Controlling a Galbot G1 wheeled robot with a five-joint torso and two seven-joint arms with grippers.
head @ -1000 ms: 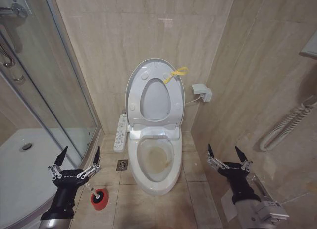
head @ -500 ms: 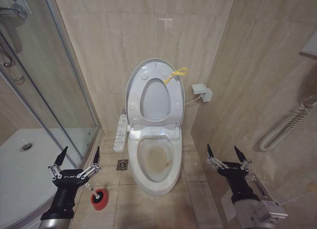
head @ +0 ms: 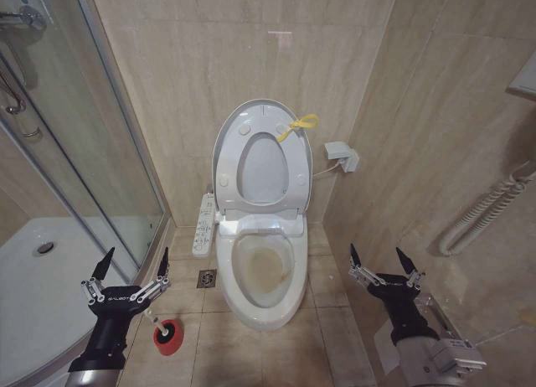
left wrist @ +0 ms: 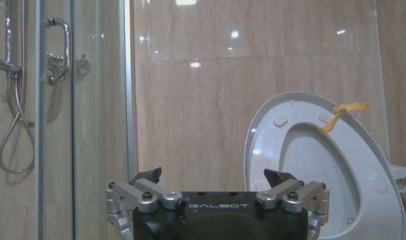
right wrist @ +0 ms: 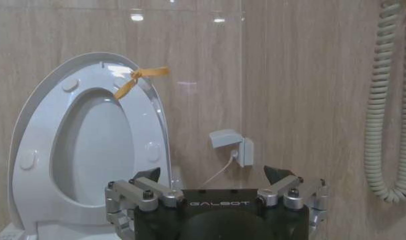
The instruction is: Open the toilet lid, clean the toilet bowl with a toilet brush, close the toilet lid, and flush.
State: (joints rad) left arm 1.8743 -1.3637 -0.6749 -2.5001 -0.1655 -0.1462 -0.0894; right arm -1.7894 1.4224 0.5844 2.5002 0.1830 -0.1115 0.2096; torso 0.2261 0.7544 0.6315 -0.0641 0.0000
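The toilet lid (head: 261, 112) stands raised against the back wall with the white seat ring (head: 291, 176) up against it and a yellow cord loop (head: 297, 124) at its rim. Below it the toilet bowl (head: 227, 274) lies uncovered, a yellowish-brown stain inside. The toilet brush (head: 153, 318) stands in a red holder cup (head: 167, 336) on the floor left of the bowl. My left gripper (head: 136, 257) hangs open just above and left of the brush, empty. On the bowl's right, my right gripper (head: 376, 255) is open and empty too. Each wrist view shows the lid (left wrist: 383, 170) (right wrist: 89, 59) beyond its own open gripper (left wrist: 213, 175) (right wrist: 212, 172).
A glass shower enclosure (head: 92, 152) and white shower tray (head: 33, 278) close off the left. A control panel (head: 203, 224) sits beside the bowl, with a floor drain (head: 207, 278) near it. A wall box (head: 343, 157) and coiled hose (head: 486, 209) are on the right wall.
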